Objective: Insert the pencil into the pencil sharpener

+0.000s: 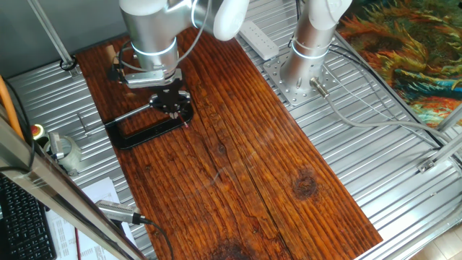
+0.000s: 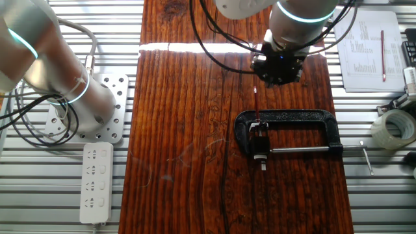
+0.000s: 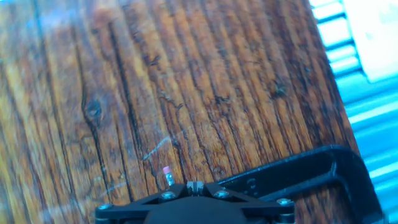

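Reddish and very thin, the pencil [image 2: 257, 104] is showing in the other fixed view as a slim line running from just under the tool [image 2: 279, 68] down to the closed end of the black clamp [image 2: 292, 130], which is lying flat on the wooden tabletop [image 2: 188, 143]. A small block, which I am taking for the pencil sharpener [image 2: 259, 134], is sitting between the clamp's jaw faces. The pencil's far end is meeting the clamp frame right above it.

The coming move is turning on this line-up. The pencil's long axis is pointing along the wood grain, straight at the sharpener, with the tool at the opposite end of the stick. Whether the tip is already entering the sharpener's hole, or only reaching the clamp frame in front of it, is not readable from these pictures.

In the hand view the pencil's pink eraser end [image 3: 166, 173] is peeking out just above the tool [image 3: 194, 190], a little to one side of its centre, and the clamp's black arm [image 3: 298, 171] is lying to the right. The fingers are looking drawn close together rather than spread wide, but I cannot tell whether they are pinching the pencil or merely hanging next to it. One fixed view is giving no clearer answer, since the arm is covering most of the tool [image 1: 172, 107].
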Controlling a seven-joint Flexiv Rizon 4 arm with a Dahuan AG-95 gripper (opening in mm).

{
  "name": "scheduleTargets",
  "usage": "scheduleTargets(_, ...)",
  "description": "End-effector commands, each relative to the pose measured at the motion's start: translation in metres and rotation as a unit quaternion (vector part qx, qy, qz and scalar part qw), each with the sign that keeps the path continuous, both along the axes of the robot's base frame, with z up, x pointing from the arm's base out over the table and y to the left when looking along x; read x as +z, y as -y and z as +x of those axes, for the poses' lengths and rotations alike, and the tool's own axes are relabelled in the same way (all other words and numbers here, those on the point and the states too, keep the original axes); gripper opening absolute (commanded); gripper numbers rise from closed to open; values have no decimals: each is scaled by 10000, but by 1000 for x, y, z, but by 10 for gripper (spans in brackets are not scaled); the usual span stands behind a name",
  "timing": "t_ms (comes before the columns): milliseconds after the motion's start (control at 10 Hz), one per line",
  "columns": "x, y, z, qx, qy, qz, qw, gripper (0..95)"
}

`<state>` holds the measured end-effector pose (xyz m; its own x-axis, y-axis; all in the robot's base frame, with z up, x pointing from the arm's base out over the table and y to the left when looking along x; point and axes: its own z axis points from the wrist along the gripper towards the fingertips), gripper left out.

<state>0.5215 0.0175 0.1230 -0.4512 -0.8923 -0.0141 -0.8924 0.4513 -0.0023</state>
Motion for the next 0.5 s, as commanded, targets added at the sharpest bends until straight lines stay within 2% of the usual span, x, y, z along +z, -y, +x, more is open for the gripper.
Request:
scheduleTargets(100,6,-3,5,-3038,41,-256,9524,0)
scheduleTargets(200,8,1,4,-3557,47,-294,9341,0)
scheduleTargets(300,8,2,3,-3740,48,-306,9269,0)
scheduleTargets(400,9,4,2,-4261,84,-283,9042,0)
scheduleTargets(500,11,7,1,-4604,95,-275,8872,0)
